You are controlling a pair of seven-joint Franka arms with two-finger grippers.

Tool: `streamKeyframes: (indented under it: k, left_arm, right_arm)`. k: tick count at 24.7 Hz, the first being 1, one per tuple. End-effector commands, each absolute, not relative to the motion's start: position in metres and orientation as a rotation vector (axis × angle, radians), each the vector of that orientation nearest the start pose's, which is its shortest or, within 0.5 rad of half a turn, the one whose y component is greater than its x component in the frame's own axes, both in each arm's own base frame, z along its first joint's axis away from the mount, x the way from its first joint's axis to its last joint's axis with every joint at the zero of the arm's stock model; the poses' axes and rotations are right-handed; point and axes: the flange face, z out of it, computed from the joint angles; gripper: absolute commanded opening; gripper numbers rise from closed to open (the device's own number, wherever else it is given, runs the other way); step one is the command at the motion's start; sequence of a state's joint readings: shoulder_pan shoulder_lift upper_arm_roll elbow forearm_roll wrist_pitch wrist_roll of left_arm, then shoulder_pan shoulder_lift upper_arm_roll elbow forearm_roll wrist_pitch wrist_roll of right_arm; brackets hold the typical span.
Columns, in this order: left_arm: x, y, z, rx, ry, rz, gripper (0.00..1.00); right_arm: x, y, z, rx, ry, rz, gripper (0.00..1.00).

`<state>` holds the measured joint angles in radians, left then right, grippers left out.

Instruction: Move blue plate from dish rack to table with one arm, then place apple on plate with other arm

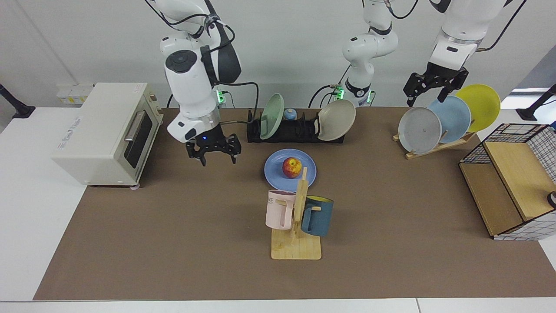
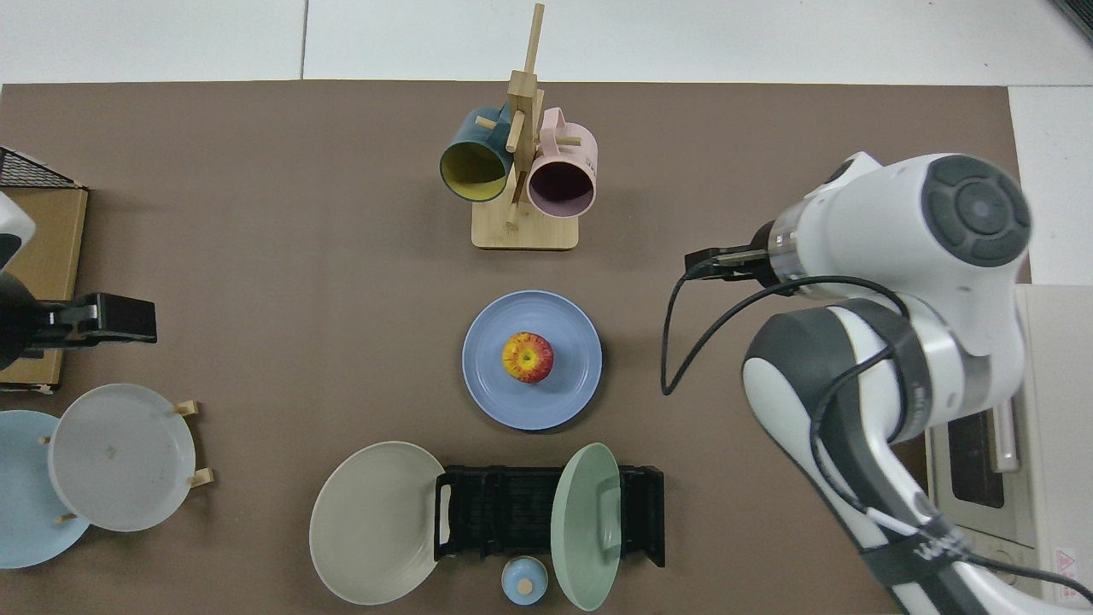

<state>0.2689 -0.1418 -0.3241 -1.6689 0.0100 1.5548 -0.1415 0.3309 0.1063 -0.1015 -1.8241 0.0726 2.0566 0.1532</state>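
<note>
Apple (image 1: 292,167) resting on blue plate (image 1: 273,171), roughly mid-table, between dish rack (image 1: 299,130) toward the far edge and wooden mug tree (image 1: 296,226) toward the near edge. Table (image 1: 173,243) bare around the plate. Right gripper (image 1: 213,155) hanging above the table beside the toaster oven (image 1: 104,130), well apart from the plate, fingers spread wide, holding nothing. Left gripper (image 1: 428,93) waiting above the wooden plate stand (image 1: 434,148) near the far corner, fingers apart, empty.
</note>
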Motion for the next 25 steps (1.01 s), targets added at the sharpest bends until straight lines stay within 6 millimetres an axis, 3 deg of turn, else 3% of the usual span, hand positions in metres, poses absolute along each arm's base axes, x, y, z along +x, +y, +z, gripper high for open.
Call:
streamKeyframes:
  k: [1, 9, 14, 15, 16, 19, 25]
  left_arm:
    - [0.509, -0.040, 0.652, -3.084, -0.137, -0.020, 1.00]
    - [0.510, -0.036, 0.653, -3.086, -0.149, -0.033, 1.00]
    - [0.508, -0.040, 0.653, -3.094, -0.132, -0.020, 1.00]
    - [0.507, -0.045, 0.654, -3.101, -0.116, -0.018, 1.00]
    - [0.508, -0.035, 0.654, -3.110, -0.141, -0.021, 1.00]
    - [0.508, -0.030, 0.655, -3.152, -0.154, -0.016, 1.00]
    - [0.507, -0.040, 0.657, -3.159, -0.074, -0.034, 1.00]
  right_arm:
    - [0.573, 0.096, 0.513, -3.070, -0.243, -0.110, 1.00]
    - [0.538, 0.028, 0.548, -3.076, -0.277, 0.061, 1.00]
    - [0.542, -0.007, 0.554, -3.121, -0.216, -0.006, 1.00]
    - [0.542, -0.010, 0.553, -3.122, -0.207, -0.011, 1.00]
    - [0.543, -0.008, 0.553, -3.125, -0.208, -0.015, 1.00]
    - [0.549, -0.001, 0.554, -3.155, -0.243, -0.106, 1.00]
    - [0.551, 0.001, 0.554, -3.142, -0.233, -0.122, 1.00]
